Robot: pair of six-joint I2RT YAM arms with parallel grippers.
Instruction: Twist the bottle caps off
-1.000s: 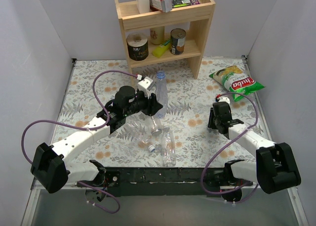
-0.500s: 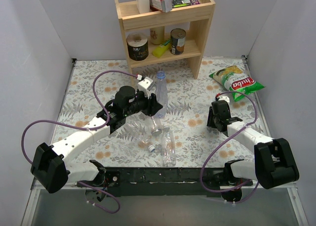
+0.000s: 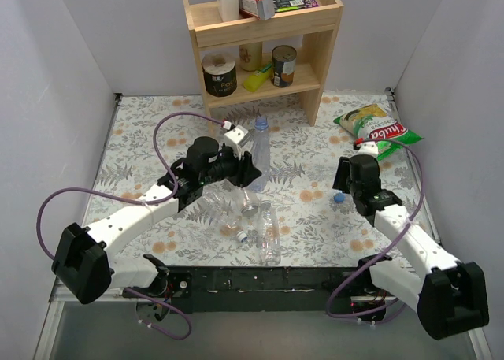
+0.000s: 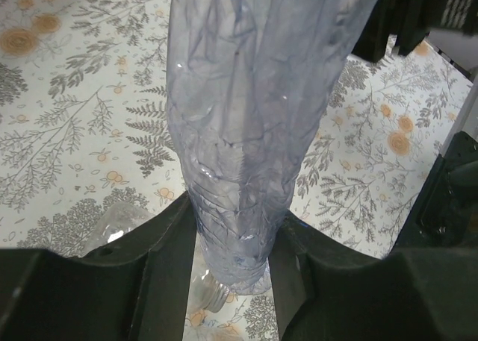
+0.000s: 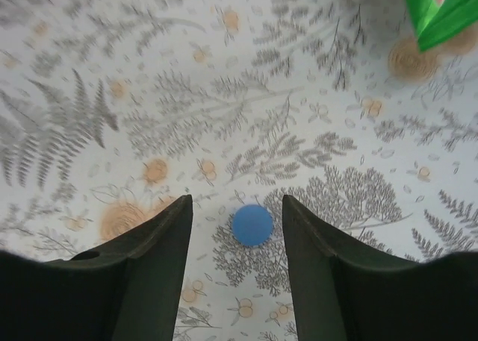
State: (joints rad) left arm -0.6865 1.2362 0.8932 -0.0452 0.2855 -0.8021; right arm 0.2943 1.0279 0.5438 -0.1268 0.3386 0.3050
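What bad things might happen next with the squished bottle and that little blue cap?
The left fingers pinch the thin, crinkly blue-tinted bottle near one end, so it may buckle or slip when twisted. The blue cap lies loose on the table between the open right fingers; it is small and round, so a nudge might send it rolling away. Colourless bottles lie close to the left arm and might get knocked.

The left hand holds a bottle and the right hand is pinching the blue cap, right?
Not pinching. The right wrist view shows the right hand open, the blue cap lying on the table between its fingers, touching neither. The left hand does hold the bottle.
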